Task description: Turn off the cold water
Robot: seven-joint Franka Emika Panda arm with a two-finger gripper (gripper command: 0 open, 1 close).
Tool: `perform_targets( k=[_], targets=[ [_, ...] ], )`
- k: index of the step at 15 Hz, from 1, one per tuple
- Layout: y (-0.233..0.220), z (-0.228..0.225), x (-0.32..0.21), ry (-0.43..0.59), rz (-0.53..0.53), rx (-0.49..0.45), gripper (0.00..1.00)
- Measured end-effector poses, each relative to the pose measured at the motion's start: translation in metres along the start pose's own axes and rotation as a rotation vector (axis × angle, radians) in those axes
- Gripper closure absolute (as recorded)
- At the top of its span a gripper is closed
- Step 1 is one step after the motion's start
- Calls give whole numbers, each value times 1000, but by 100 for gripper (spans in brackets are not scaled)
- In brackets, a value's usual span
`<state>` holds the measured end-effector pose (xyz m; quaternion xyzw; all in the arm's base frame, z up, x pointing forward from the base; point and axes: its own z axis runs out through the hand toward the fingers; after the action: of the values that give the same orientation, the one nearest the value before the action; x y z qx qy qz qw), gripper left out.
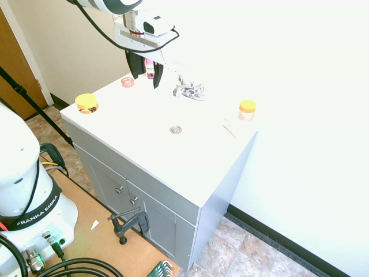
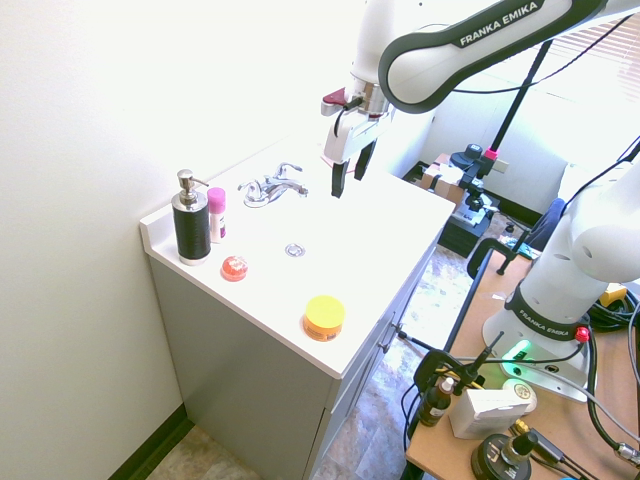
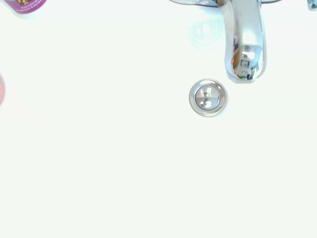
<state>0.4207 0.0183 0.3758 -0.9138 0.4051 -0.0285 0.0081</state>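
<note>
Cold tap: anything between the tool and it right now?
Nothing visible. The tool hangs open above the sink, apart from the faucet, with only air between it and the cold tap. The bottles stand off to one side of the faucet.

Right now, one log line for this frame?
phase: approach | gripper: open, empty, above sink, short of faucet | cold lever: untouched | water: none visible
</note>
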Motion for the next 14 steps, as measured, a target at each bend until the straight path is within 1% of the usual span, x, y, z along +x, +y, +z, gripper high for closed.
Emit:
perform_targets(
  k=[3, 5, 7, 11, 14],
  targets=[
    [1, -1, 6, 12, 14, 13, 0],
    [3, -4, 32, 45, 54, 41, 0],
    [4, 1, 71, 75, 99, 57, 0],
    [-7, 39, 136, 94, 144, 50, 0],
    [-25, 55, 167, 101, 153, 47, 0]
  ],
)
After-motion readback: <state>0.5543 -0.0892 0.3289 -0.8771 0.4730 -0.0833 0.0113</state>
